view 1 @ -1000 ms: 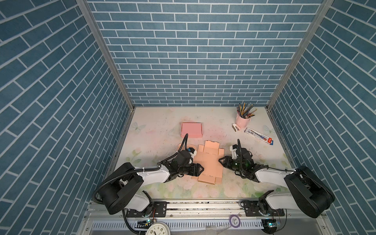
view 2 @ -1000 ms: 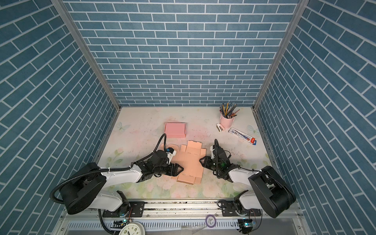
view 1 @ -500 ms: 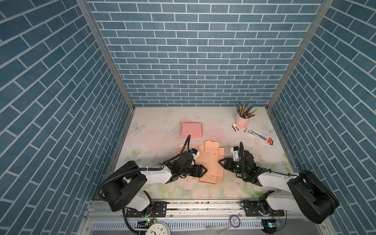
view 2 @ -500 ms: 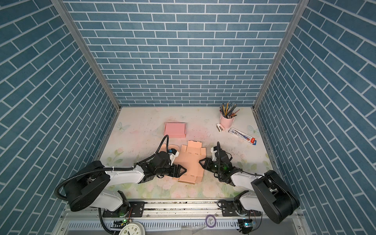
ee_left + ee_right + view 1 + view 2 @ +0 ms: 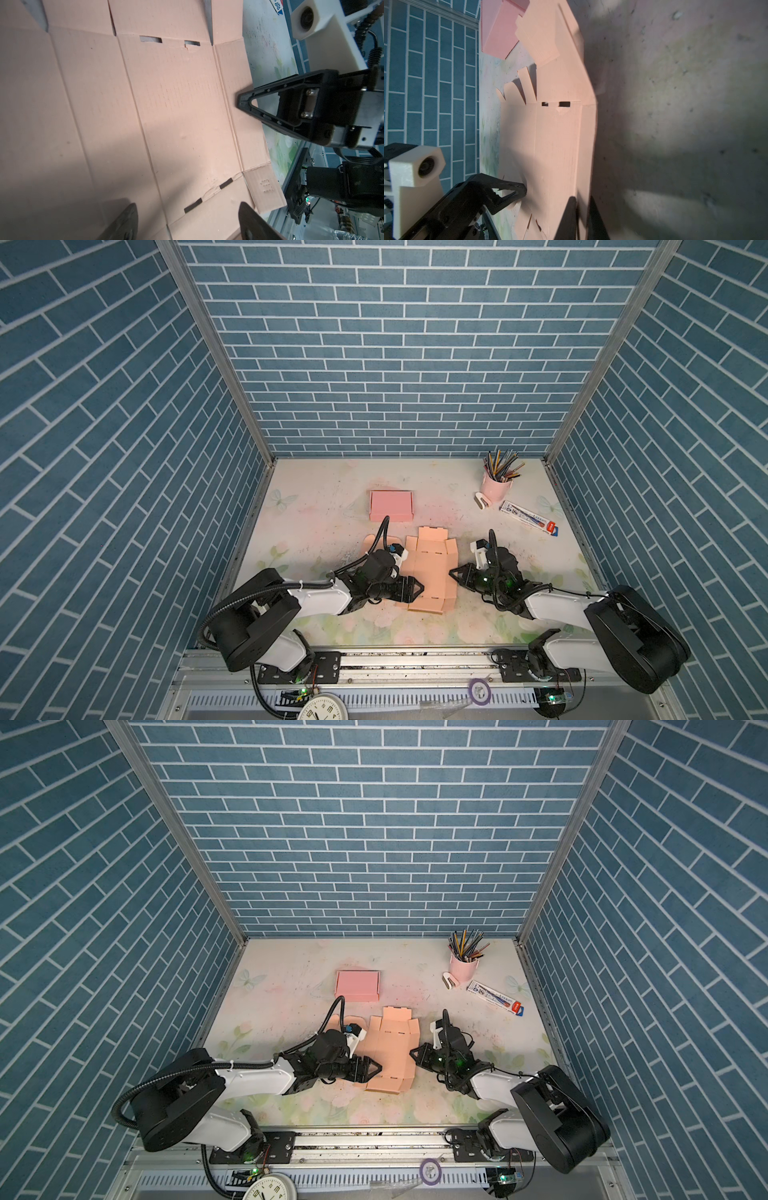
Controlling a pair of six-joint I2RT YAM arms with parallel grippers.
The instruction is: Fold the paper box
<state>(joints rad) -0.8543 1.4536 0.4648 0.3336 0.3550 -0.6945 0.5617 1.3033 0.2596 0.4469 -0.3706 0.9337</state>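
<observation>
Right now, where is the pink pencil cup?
In both top views the cup stands at the table's far right corner, beside a small white item and a flat packet.

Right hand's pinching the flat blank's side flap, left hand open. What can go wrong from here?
1. The right hand pinches only the outer edge of the box blank's side flap; on lifting, it may slip out or bend off the crease.
2. The left hand is open over the blank, gripping nothing, so the whole blank may slide or lift with the flap.
3. A small tear beside a slot could lengthen under strain.
</observation>
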